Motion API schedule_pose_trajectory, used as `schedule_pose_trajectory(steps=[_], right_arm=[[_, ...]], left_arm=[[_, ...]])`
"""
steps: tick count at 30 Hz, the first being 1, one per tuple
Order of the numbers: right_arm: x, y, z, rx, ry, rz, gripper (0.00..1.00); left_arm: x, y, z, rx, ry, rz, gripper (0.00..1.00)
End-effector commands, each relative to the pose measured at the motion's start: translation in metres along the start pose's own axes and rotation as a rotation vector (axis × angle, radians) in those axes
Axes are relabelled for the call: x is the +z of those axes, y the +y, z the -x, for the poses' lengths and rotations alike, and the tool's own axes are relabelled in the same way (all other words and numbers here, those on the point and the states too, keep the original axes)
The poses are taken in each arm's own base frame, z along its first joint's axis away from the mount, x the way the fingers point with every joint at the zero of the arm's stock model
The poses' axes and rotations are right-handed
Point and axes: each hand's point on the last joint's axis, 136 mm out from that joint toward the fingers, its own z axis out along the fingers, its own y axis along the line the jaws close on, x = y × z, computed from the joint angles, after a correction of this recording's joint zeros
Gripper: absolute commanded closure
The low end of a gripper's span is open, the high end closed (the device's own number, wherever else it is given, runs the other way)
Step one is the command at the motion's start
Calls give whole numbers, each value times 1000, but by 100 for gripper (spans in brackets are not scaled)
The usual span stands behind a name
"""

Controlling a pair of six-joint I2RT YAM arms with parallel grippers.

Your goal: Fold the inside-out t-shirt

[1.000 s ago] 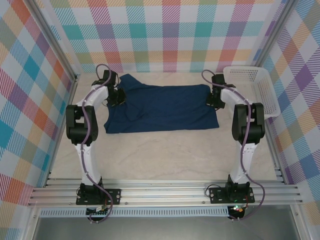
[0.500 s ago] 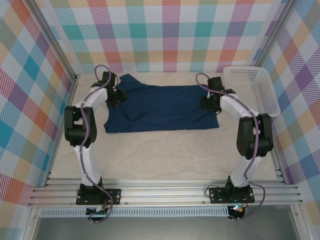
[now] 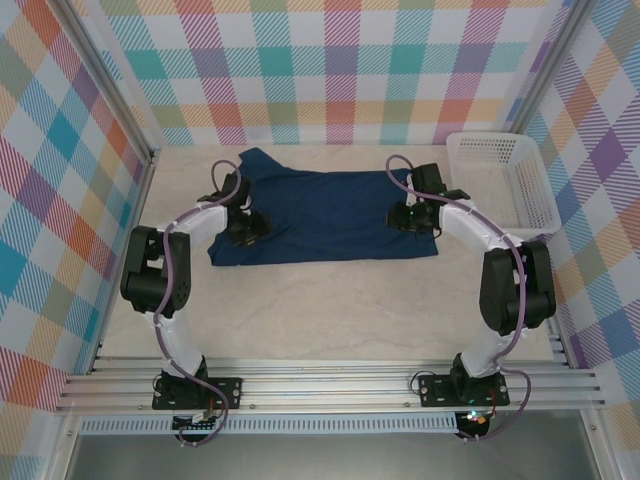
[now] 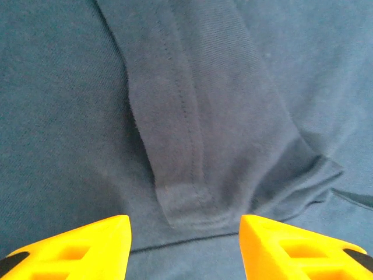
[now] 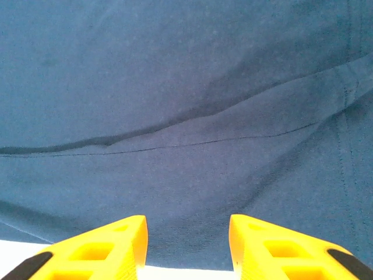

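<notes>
Left end effector (image 3: 243,228) hangs over the left side of the shirt (image 3: 330,215) from above. The right end effector (image 3: 405,217) hangs over the right side. The shirt lies flat at the back of the desk (image 3: 330,310), near a white basket (image 3: 500,180).

At the left wrist, the left end effector (image 4: 183,251) is released, and blue shirt (image 4: 64,116) with a stitched flap (image 4: 192,134) lies below.

At the right wrist, the right end effector (image 5: 186,251) is released too, above the shirt's (image 5: 175,87) edge.
</notes>
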Motion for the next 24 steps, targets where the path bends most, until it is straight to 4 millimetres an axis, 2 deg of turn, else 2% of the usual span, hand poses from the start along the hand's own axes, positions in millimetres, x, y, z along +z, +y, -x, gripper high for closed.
schedule_pose_trajectory(steps=[1,6,17,24], right_arm=[[2,3,-2,17,-1,30,59],[3,3,-5,19,7,33,59],[9,2,-10,22,24,33,59],[11,0,-12,25,32,26,59]], left_arm=[[8,-11,6,25,-5,-23,50],[21,-12,8,22,12,-26,57],[19,-22,23,33,-4,-34,73],[20,-29,32,51,-6,-39,89]])
